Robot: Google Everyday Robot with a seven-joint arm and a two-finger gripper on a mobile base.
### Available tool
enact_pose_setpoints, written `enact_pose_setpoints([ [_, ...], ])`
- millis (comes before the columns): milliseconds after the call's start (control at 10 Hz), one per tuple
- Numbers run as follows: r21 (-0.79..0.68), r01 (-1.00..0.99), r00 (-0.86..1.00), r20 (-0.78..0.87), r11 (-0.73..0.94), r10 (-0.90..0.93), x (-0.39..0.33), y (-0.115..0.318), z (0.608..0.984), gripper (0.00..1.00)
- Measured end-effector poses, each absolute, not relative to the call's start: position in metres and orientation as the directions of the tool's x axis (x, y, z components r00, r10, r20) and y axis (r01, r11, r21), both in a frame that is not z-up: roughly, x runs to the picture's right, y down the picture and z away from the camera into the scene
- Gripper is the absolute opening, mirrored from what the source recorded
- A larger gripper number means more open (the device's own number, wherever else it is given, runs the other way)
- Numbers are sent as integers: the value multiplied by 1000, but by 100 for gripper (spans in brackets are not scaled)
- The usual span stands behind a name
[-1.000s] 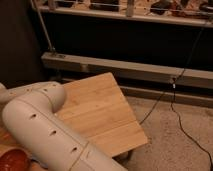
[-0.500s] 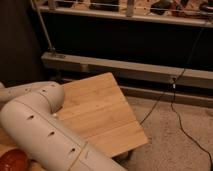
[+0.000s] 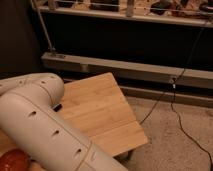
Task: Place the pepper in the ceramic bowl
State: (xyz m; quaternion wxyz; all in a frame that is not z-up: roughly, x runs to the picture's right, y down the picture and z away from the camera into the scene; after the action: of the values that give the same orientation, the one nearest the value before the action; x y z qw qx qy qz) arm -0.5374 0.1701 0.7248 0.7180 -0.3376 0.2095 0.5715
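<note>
**White arm fills the left of the view; gripper out of frame**

At the far lower left, a glossy orange-red curve shows at the frame's bottom edge: part of the ceramic bowl point(image 3: 12, 161). It sits on the desk and is tucked just under the arm, which hides the rest of it. Whether anything lies inside it cannot be told, and the pepper's place cannot be told either.

Above and beside the bowl, the robot's thick white arm point(image 3: 45, 125) dominates. One rounded segment comes in from the left edge, bends at an elbow, and a second segment dotted with small oval holes slants down to the bottom edge. The gripper is beyond the left edge, outside the view, so its opening and anything it may carry cannot be told. With the gripper unseen, places here are given from the arm that leads to it.

Right of the elbow, a small dark thing point(image 3: 57, 106) lies on the wood, too small to identify. The light bamboo desk point(image 3: 105, 110) reaches out past the arm to a corner at the right.

Behind the desk a grey metal rail point(image 3: 125, 70) runs across a dark wall. Further right, a black cable point(image 3: 180, 120) hangs down and trails over the speckled floor point(image 3: 170, 150).
</note>
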Motion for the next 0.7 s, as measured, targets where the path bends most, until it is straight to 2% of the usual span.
enact_pose_setpoints([
  [700, -314, -916, 401, -683, 250, 610, -502, 223, 634, 0],
])
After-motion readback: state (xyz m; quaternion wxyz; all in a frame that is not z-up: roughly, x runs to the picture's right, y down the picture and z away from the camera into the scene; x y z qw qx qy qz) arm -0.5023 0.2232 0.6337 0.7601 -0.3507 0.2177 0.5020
